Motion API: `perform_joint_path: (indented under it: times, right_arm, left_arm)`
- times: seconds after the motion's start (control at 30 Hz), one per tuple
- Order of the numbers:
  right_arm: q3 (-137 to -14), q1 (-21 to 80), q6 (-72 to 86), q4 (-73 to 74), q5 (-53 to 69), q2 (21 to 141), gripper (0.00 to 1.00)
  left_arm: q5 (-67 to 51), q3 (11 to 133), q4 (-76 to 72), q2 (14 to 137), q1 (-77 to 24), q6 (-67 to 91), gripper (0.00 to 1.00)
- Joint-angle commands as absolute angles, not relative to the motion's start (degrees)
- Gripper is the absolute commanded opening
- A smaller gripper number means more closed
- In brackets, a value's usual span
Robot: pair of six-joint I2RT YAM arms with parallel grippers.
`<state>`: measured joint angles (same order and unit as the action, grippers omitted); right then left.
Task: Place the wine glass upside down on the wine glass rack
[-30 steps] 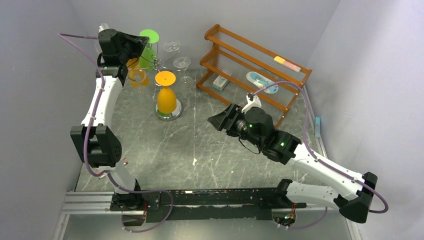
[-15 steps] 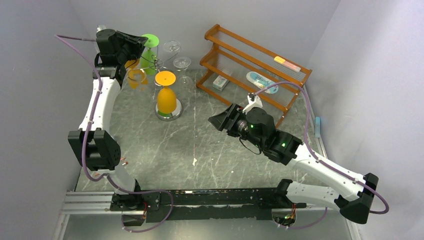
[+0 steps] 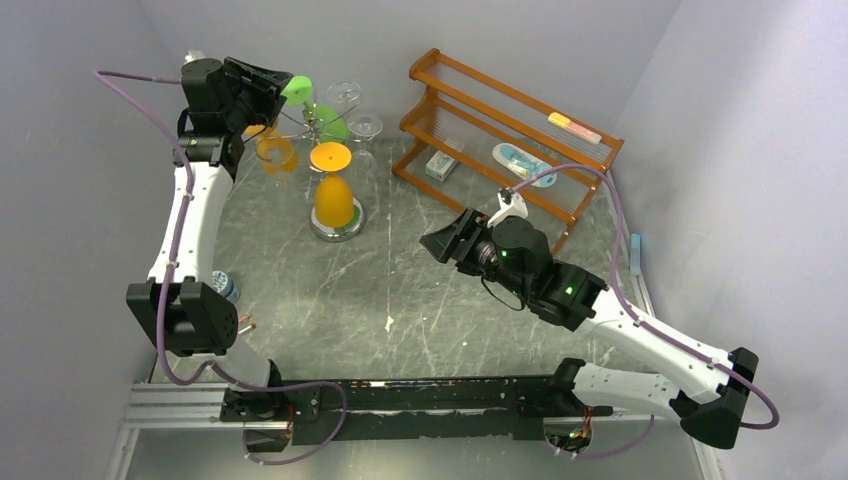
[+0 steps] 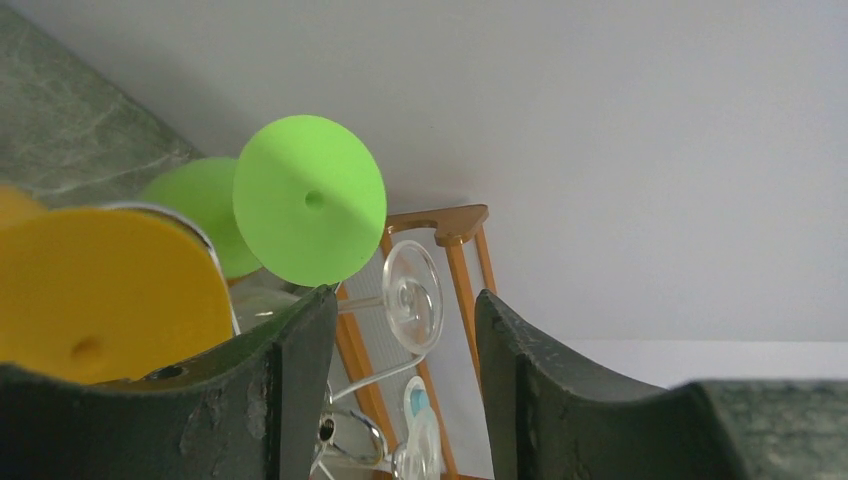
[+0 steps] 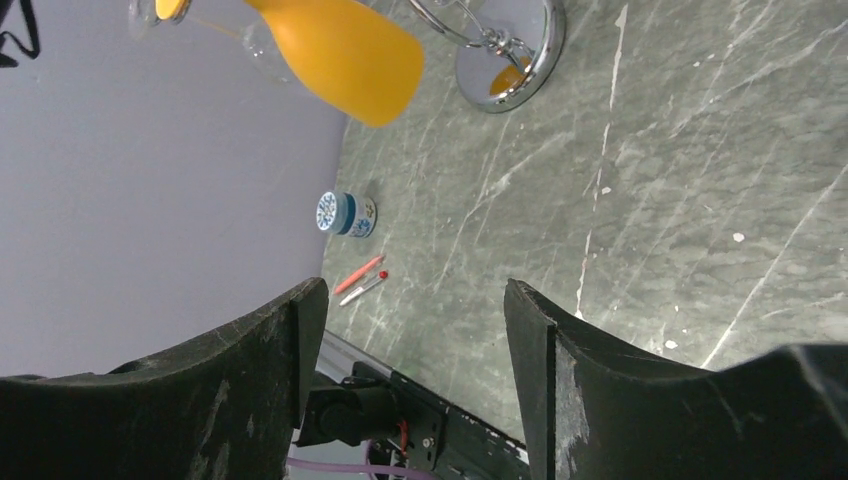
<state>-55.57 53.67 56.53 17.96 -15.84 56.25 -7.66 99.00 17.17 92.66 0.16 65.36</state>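
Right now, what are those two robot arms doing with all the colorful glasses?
The left gripper is up at the shiny silver rack, with its jaws open and nothing between them. Right beside it, the green glass looks hung upside down on the rack, tilted to one side. An orange glass hangs upside down there too. The right gripper is open and empty, hovering over the middle of the table.

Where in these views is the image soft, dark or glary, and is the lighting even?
Top external: light is even and diffuse, with only faint shadows on the table. Left wrist: the green glass foot is crisp, while the left end effector's fingers are dark and soft. Right wrist: the rack's mirrored base reflects orange, and the table looks sharp.
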Motion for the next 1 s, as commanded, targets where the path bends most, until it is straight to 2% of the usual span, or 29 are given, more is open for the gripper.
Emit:
perform_joint_path:
  times: [0.0, 0.23, 0.37, 0.53, 0.67, 0.83, 0.97]
  right_arm:
    - [-56.37, 53.28, 56.78, 19.92, -18.25, 55.38, 0.69]
    - [-58.32, 53.28, 54.09, 22.84, -21.98, 55.2, 0.7]
    - [-59.94, 53.34, 47.29, 25.91, -28.44, 54.49, 0.75]
    - [-63.69, 53.27, 40.17, 32.15, -37.66, 55.99, 0.89]
    - [-65.96, 53.33, 35.28, 35.18, -42.6, 56.6, 0.98]
    - [-65.92, 53.32, 29.83, 34.81, -46.22, 54.58, 1.0]
    - [-66.17, 53.27, 27.66, 34.83, -48.72, 52.89, 1.0]
  left_arm:
    - [-5.59, 97.57, 20.53, 89.07, 0.27, 62.97, 0.57]
    - [-2.79, 95.75, 22.19, 83.54, 0.26, 58.35, 0.57]
    - [-1.33, 97.11, 25.73, 78.71, 0.3, 48.19, 0.61]
    - [-3.43, 95.87, 32.36, 70.59, 0.34, 30.38, 0.69]
    - [-0.17, 90.95, 40.06, 61.94, 0.34, 17.49, 0.78]
    - [8.21, 82.65, 45.21, 47.95, 0.32, 8.99, 0.88]
    - [6.34, 77.38, 46.19, 38.26, 0.3, 8.04, 0.92]
